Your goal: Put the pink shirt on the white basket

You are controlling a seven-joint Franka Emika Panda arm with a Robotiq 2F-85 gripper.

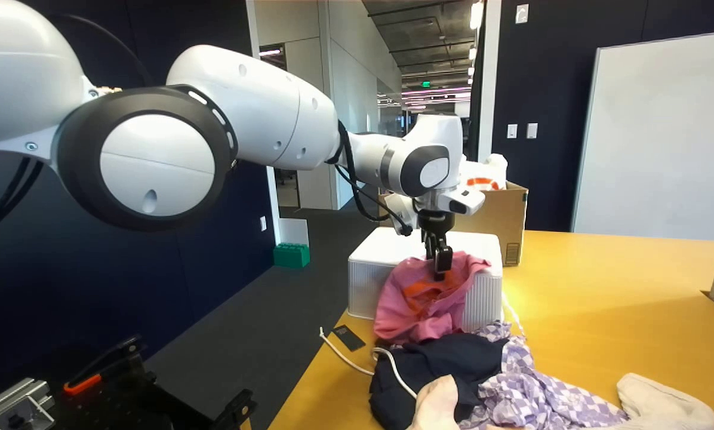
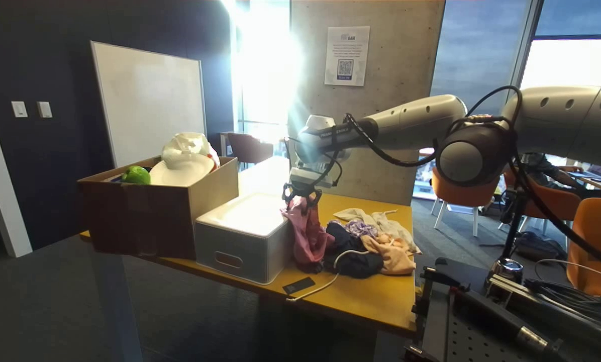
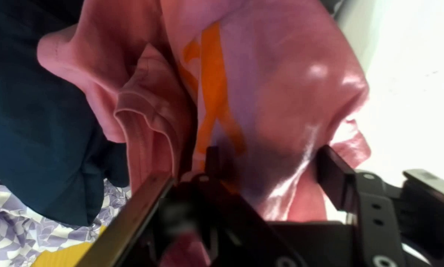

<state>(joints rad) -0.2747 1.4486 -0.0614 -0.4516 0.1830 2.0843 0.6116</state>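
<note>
The pink shirt (image 1: 396,298) with an orange print is draped over the edge of the white basket (image 1: 366,289) and hangs down its side to the table. The basket has a flat white top and a handle slot; it also shows in an exterior view (image 2: 240,251). My gripper (image 1: 439,266) points down at the shirt's upper part, at the basket's edge. In the wrist view the two fingers (image 3: 270,167) stand wide apart, with folds of the shirt (image 3: 289,74) below and between them. The bright basket top (image 3: 411,74) lies at the right. The fingertips' contact with the cloth is unclear.
A dark navy garment (image 1: 446,364) with a white cord, a purple checked cloth (image 1: 542,394), a peach cloth (image 2: 393,254) and a cream cloth (image 1: 667,400) lie beside the shirt. A filled cardboard box (image 2: 144,216) stands behind the basket. A black tag (image 2: 299,286) lies near the table edge.
</note>
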